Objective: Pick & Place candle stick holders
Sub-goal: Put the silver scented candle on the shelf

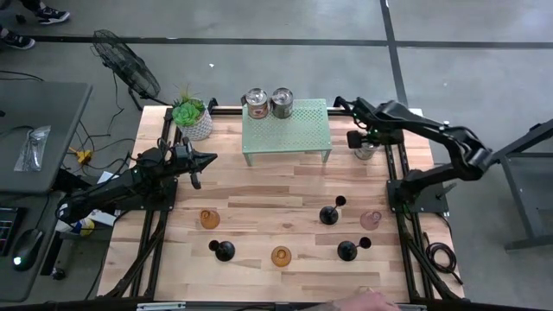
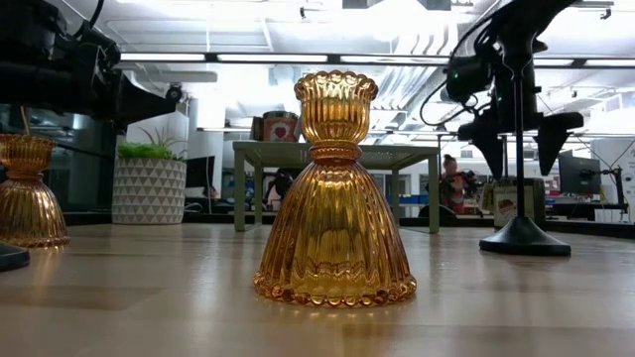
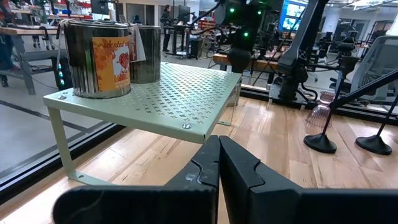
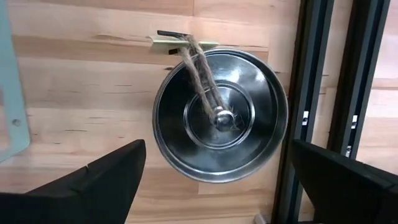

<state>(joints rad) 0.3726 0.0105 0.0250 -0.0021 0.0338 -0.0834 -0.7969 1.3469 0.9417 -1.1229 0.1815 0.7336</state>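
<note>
Right gripper (image 4: 211,186) above a silver cup (image 4: 221,115) on the table (image 1: 259,194) just right of the green shelf (image 1: 287,130), fingers (image 4: 99,183) spread wide to either side of the cup and clear of its rim, nothing held. Two more silver cups (image 1: 268,102) on the shelf's back edge; amber, black and pink holders scattered across the front half. Left gripper (image 3: 219,171) pressed shut and empty, near the plant pot (image 1: 193,121).

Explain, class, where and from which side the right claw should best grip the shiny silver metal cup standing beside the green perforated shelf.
Probably the round rim, from straight above. The shiny silver metal cup stands upright on the wooden table with its knobbed lid facing up, and the open right claw hangs right over it, fingers either side. Mind the twine draped across the rim, and the black frame rail close alongside.
</note>
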